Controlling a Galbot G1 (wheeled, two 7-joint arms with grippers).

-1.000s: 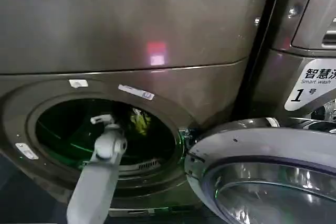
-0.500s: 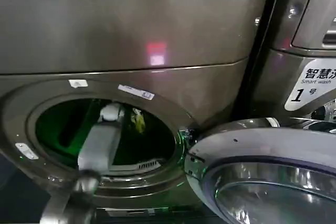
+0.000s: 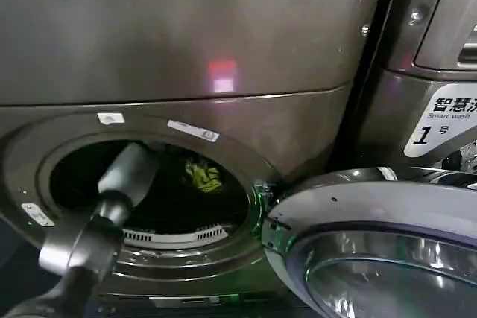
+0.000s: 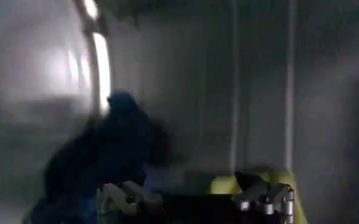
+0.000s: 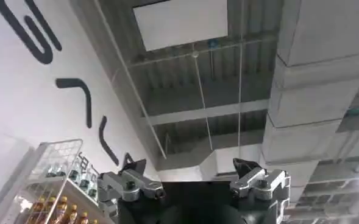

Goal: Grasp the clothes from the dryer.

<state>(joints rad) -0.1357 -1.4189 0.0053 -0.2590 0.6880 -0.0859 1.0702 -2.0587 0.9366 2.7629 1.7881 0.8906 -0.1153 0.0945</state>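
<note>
The dryer (image 3: pixel 186 50) stands with its round porthole (image 3: pixel 149 184) wide open. Deep in the drum lie the clothes: a yellow-green patterned piece (image 3: pixel 203 176) and, in the left wrist view, a dark navy piece (image 4: pixel 115 146) beside the yellow-green one (image 4: pixel 225 182). My left arm (image 3: pixel 123 176) reaches through the porthole into the drum. The left gripper (image 4: pixel 194 196) is open just short of the bundle, its fingers on either side and nothing between them. My right gripper (image 5: pixel 194 179) is open and empty, pointing up at a ceiling, away from the machine.
The dryer's grey-rimmed glass door (image 3: pixel 373 236) hangs open at lower right, close to the porthole's edge. A similar machine (image 3: pixel 440 50) with a white sticker marked 1 (image 3: pixel 441 126) stands to the right. A wire shelf of bottles (image 5: pixel 57 189) shows in the right wrist view.
My left arm has swung to the lower left and pushed its gripper deeper into the drum. The green glow inside the drum has gone. The yellow-green piece has shifted slightly and spread wider.
</note>
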